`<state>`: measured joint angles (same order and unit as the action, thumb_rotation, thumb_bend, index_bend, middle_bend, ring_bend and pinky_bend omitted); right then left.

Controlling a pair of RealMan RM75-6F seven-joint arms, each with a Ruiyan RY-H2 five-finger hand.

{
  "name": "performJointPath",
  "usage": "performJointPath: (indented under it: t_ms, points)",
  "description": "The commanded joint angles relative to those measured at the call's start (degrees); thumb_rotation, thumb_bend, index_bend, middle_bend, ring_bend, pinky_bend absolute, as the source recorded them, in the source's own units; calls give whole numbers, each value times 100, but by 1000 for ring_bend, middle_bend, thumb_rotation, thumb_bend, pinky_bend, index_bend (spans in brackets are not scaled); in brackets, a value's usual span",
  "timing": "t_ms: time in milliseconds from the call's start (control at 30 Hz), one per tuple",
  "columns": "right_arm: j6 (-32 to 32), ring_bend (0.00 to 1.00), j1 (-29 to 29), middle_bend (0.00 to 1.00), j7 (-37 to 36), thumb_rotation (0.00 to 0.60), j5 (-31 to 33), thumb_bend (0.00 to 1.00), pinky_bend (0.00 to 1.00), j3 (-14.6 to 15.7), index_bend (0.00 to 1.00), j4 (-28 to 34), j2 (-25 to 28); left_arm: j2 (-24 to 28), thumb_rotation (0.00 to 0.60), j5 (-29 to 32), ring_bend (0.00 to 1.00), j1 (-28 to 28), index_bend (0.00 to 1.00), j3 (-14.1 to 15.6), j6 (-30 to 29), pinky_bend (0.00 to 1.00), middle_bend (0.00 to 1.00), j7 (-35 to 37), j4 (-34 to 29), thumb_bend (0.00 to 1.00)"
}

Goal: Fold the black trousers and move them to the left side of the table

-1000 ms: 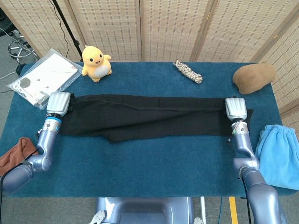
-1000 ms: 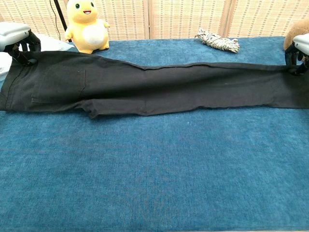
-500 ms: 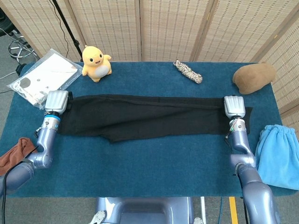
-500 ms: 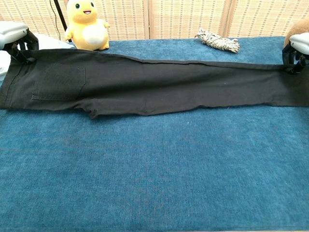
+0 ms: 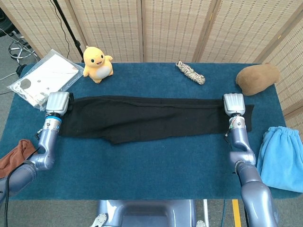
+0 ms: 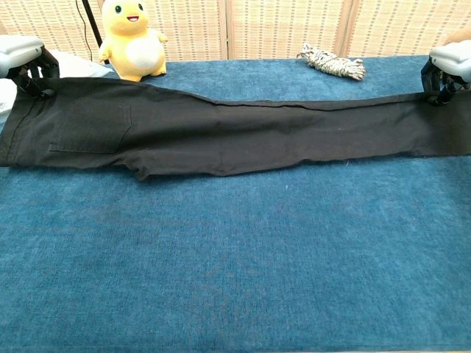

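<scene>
- Right now your left hand (image 5: 58, 102) pinches the waist end of the black trousers (image 5: 142, 118) at nine o'clock, and your right hand (image 5: 234, 104) grips the cuff end at three o'clock; in the chest view dark fingers (image 6: 37, 73) curl onto the far edge.
- Stretched flat along the table (image 5: 151, 175), the trousers lie across its middle, not yet at the left side.
- If one hand travels faster, you could drag the cloth askew and stack the legs unevenly.
- A shallow pinch may slip, dropping one end mid-fold.
- Sweeping toward twelve o'clock risks knocking the yellow plush toy (image 5: 97, 63) or the rope coil (image 5: 191, 72).
- Blue felt will likely grab the fabric, so sliding may bunch it.
- Woven screens (image 5: 165, 28) close the room behind.
</scene>
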<state>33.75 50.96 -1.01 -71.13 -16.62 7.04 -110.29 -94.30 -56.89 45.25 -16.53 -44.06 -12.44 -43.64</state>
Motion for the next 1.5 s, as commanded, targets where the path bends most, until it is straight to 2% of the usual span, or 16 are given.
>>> performJointPath:
  t_ms: [33,433,567,667,733,800,867,900,933,1033,1100,1167,1200,1300,1367,1500]
  points:
    - [-13,375,24,492,18,600,-10,506,533,8,601,-10,14,-16,600,-2,434,-1,666,-12,-20,528,567,15,42,503]
    - [-319,375,191,485,309,600,164,513,533,-153,593,-137,-51,-139,600,113,432,35,660,-69,-15,527,566,-113,197,503]
    - [-363,370,212,475,369,600,258,626,532,-242,587,-181,-76,-203,600,160,432,58,660,-73,71,527,567,-147,307,503]
    - [-377,319,223,425,396,600,279,643,517,-263,530,-177,-75,-236,600,159,432,62,660,-68,84,527,567,-148,368,503]
    - [-407,213,225,313,336,600,289,529,457,-275,408,-125,-54,-254,600,155,432,61,660,-69,88,527,567,-137,408,503]
    - [-373,55,236,134,248,600,306,241,349,-297,229,-92,-47,-268,600,154,431,58,655,-77,87,527,567,-116,454,503]
    - [-289,2,245,34,195,600,313,71,267,-311,126,-75,-54,-272,600,151,419,55,631,-83,99,527,542,-94,484,503]
    - [-254,0,254,7,155,600,325,24,218,-328,86,-62,-54,-271,600,146,400,54,599,-81,108,527,506,-86,494,500]
    - [-234,0,261,0,138,600,330,7,187,-335,66,-56,-54,-269,600,142,380,52,570,-81,115,527,471,-80,495,497]
    - [-180,0,275,0,134,600,331,0,77,-339,38,-49,-57,-255,600,138,236,42,397,-82,136,515,273,-61,468,469]
    - [-137,0,278,0,146,600,329,0,25,-338,38,-40,-57,-238,600,138,99,35,245,-81,142,436,110,-65,435,412]
    - [-80,0,273,0,142,600,322,0,11,-334,38,-7,-50,-202,600,120,24,22,121,-68,150,335,23,-62,365,350]
    - [-47,0,266,0,143,600,315,0,7,-328,38,10,-45,-167,600,98,3,11,58,-52,167,262,1,-46,311,314]
    - [193,0,187,0,83,600,245,0,0,-270,37,156,16,143,600,-47,0,-39,0,-11,400,65,0,286,-131,254]
    - [378,0,111,0,12,600,188,0,0,-223,36,282,73,311,600,-234,0,-87,0,21,363,22,0,534,-356,244]
    - [934,0,-143,0,-128,600,6,0,0,-70,34,695,264,670,600,-863,0,-255,0,211,153,9,0,1227,-909,242]
